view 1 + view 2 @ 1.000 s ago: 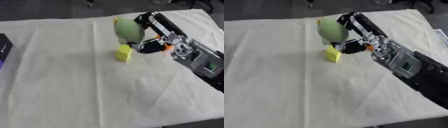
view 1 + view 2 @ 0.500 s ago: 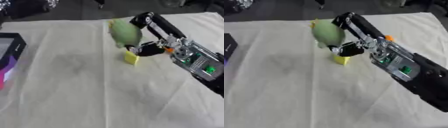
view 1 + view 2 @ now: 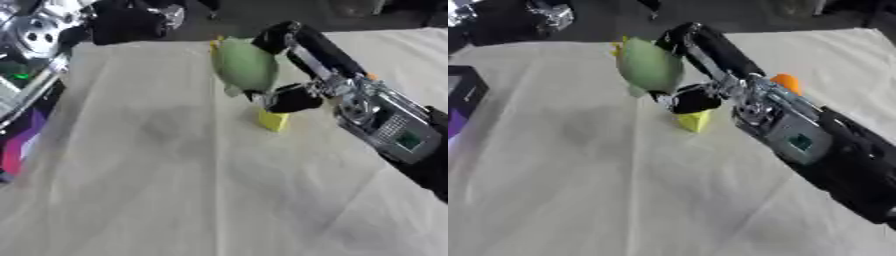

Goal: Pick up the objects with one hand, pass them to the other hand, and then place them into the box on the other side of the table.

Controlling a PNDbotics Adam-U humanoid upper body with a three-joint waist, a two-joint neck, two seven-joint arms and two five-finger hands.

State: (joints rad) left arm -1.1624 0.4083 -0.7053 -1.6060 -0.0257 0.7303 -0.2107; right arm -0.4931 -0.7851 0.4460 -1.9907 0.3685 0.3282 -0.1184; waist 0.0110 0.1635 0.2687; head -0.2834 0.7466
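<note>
My right hand (image 3: 290, 98) is shut on a green pear-shaped object (image 3: 243, 65), its fingers over the top and its thumb underneath, holding it above the cloth at the far middle. A small yellow block (image 3: 273, 120) lies on the cloth just below the thumb. My left hand (image 3: 131, 22) shows dark and blurred at the upper left corner, well apart from the green object. The black and purple box (image 3: 461, 100) sits at the table's left edge.
A cream cloth (image 3: 175, 190) covers the table. A small orange thing (image 3: 785, 82) lies behind my right forearm. My left forearm (image 3: 22, 75), with a silver joint, crosses above the box.
The camera has swung left, bringing the box into view. My left arm has come in at the upper left. My right hand still holds the green object beside the yellow block.
</note>
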